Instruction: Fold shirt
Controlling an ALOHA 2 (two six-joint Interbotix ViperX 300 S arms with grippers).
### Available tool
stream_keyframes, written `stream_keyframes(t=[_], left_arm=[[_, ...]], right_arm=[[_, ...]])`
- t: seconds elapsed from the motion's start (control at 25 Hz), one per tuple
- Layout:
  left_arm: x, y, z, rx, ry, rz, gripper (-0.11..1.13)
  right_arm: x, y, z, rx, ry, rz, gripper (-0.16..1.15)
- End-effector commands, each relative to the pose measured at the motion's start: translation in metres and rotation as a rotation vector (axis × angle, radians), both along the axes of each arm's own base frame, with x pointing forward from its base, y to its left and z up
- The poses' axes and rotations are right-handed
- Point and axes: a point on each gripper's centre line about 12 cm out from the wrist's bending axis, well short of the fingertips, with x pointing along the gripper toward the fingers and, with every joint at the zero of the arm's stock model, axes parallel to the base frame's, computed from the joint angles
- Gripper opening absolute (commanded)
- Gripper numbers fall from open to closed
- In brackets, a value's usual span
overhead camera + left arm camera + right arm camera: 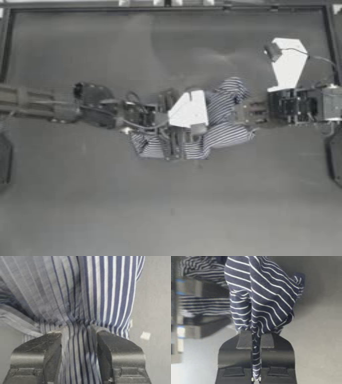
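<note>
From above, the striped shirt [217, 122] hangs bunched between the two arms near the middle of the dark tabletop [167, 210], gathered into a crumpled band rather than lying flat. The left tool [175, 131] comes in from the left and sits at the shirt's near-left end; the right tool [257, 111] comes in from the right, just beside the shirt's right edge. In the left wrist view, the left tool [79, 338] is clamped on a pinched pleat of striped cloth [90, 293], which fans out beyond the jaws. In the right wrist view, the right tool [256, 341] is likewise closed on a narrow fold of the shirt [261, 296], the cloth drooping away from it (the other arm blurs behind). My reading is that this is the early spreading step: both ends are gripped and lifted, no fold made yet. The next move likely calls for drawing the tools apart and laying the cloth flat on the tabletop.
</note>
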Motion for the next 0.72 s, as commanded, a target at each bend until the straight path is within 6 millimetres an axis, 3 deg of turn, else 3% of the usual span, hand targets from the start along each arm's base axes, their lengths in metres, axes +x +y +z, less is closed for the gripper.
stream_keyframes(t=[0.04,0.4,0.72], left_arm=[[-0.008,0.002,0.057,0.026,-0.115,0.005,0.75],[-0.044,-0.003,0.066,0.010,-0.106,0.021,0.75],[-0.057,-0.015,0.038,-0.011,-0.044,0.003,0.75]], right_arm=[[-0.001,0.000,0.010,-0.008,-0.033,0.003,0.07],[-0.002,0.000,0.010,-0.012,-0.035,0.006,0.07],[-0.001,-0.001,0.011,-0.015,-0.034,0.005,0.07]])
